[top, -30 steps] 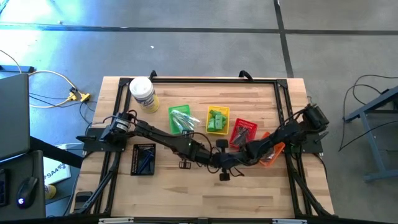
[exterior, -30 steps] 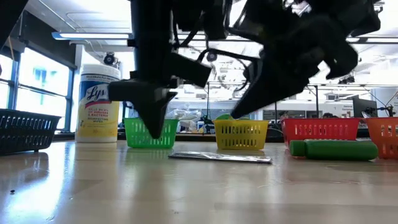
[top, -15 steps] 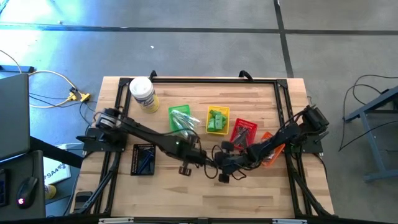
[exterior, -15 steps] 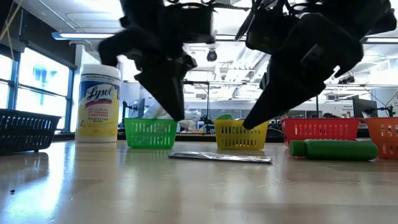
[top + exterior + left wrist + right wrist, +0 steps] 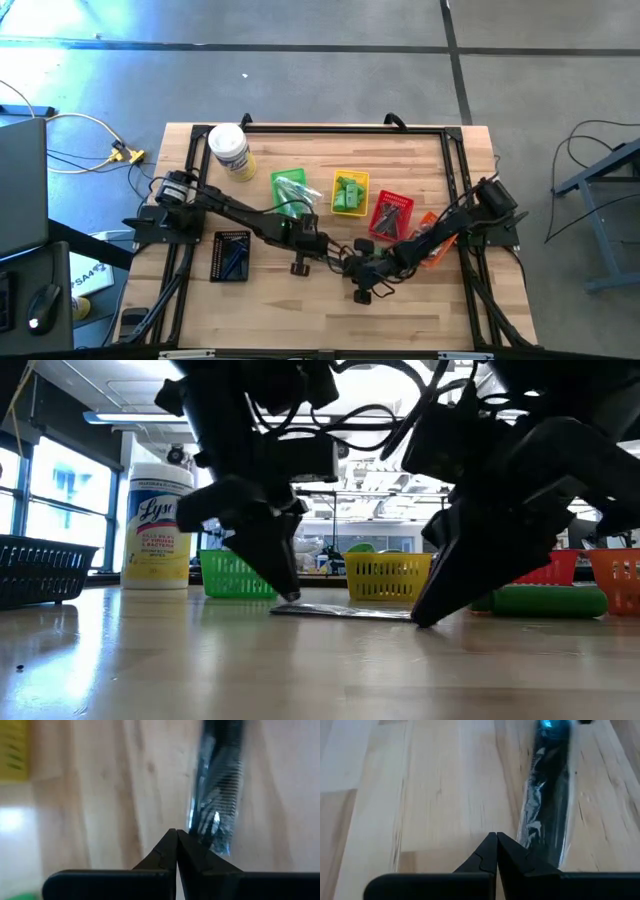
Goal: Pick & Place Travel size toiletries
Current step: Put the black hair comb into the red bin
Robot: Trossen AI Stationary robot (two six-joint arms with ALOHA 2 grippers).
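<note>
Packet (image 5: 352, 612) flat on table (image 5: 420, 310), centre, about 6 o'clock of yellow basket (image 5: 350, 193). Left gripper (image 5: 285, 592) tip down at one end, right gripper (image 5: 420, 618) at other end. Both closed tight, nothing between fingers; likely pinning or nudging packet, since flat film is hard to pinch. High view: arms cover packet. Wrist views: packet contents unclear, ends cut off.

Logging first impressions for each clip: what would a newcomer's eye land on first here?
Both dark arms meet low over mid-table, the left hand and right hand shut, tips down at opposite ends of a clear packet lying flat on the wood. Behind stands a row of coloured baskets, with a white wipes tub at the far left.
</note>
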